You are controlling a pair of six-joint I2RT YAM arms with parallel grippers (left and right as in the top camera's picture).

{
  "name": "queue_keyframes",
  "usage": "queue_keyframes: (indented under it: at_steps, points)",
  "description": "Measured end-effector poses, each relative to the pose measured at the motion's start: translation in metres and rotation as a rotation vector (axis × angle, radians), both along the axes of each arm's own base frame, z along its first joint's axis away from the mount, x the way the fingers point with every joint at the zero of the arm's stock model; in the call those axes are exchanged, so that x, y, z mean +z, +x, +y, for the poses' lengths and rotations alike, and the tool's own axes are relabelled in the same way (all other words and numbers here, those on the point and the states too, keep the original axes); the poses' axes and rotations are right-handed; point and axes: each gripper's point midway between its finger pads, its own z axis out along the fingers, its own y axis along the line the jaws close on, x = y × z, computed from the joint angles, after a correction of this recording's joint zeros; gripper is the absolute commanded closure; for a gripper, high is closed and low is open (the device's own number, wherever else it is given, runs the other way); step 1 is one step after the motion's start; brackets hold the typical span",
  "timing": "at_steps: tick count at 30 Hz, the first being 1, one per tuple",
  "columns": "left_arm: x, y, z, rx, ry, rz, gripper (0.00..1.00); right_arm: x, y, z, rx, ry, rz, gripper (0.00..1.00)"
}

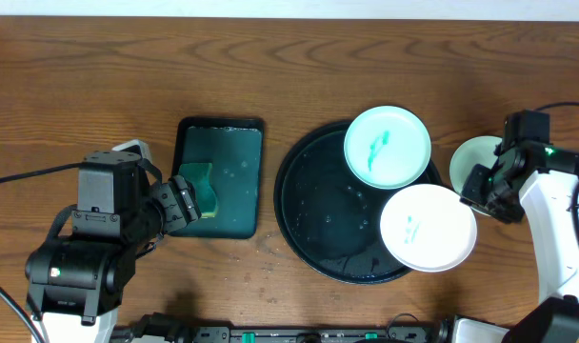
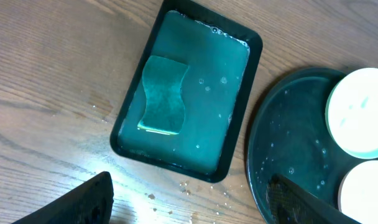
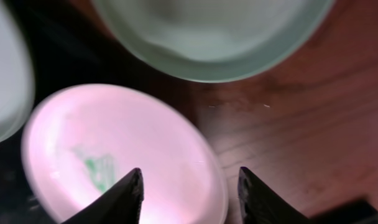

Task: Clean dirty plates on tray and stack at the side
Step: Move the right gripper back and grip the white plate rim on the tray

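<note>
Wood tabletop (image 1: 80, 76) | left gripper (image 2: 189, 179) wide apart, empty | right gripper (image 3: 190, 174) parted, seemingly touching nothing

My left arm (image 1: 89, 248) sits bent at the table's near edge, left gripper (image 2: 189, 180) spread wide, empty; my right arm (image 1: 556, 229) angles inward, right gripper (image 3: 189, 171) parted, empty.

1. Tabletop (image 1: 80, 57): I read brown wood grain with a satin sheen.
2. Round tray (image 1: 309, 205): glossy black, beaded with water.
3. Plates (image 1: 387, 145): smooth white, slight gloss, teal smears.
4. Rectangular tray (image 1: 220, 123): dark, shiny, looks plastic. Sponge (image 1: 202, 189): green, matt.
</note>
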Motion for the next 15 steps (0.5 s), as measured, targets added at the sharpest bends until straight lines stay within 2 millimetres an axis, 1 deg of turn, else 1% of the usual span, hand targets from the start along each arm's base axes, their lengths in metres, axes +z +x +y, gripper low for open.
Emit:
queue_keyframes:
  at_steps: [4,8,9,10,11,12,15]
  points:
    - [0.0,0.0,0.0,0.0,0.0,0.0,0.21,-0.021,-0.017,-0.005,-0.043,-0.038,0.051,0.45]
    - [0.0,0.0,0.0,0.0,0.0,0.0,0.21,-0.043,-0.028,-0.005,-0.07,-0.043,0.072,0.48]
    - [0.0,0.0,0.0,0.0,0.0,0.0,0.21,-0.049,-0.032,-0.004,-0.075,-0.04,0.078,0.52]
    - [0.0,0.0,0.0,0.0,0.0,0.0,0.2,-0.053,-0.035,-0.003,-0.077,-0.038,0.086,0.68]
    - [0.0,0.0,0.0,0.0,0.0,0.0,0.21,-0.056,-0.038,-0.002,-0.078,-0.036,0.094,0.9]
    - [0.0,0.0,0.0,0.0,0.0,0.0,0.2,-0.059,-0.041,-0.001,-0.083,-0.034,0.102,0.99]
    - [0.0,0.0,0.0,0.0,0.0,0.0,0.21,-0.061,-0.047,0.001,-0.086,-0.023,0.123,0.99]
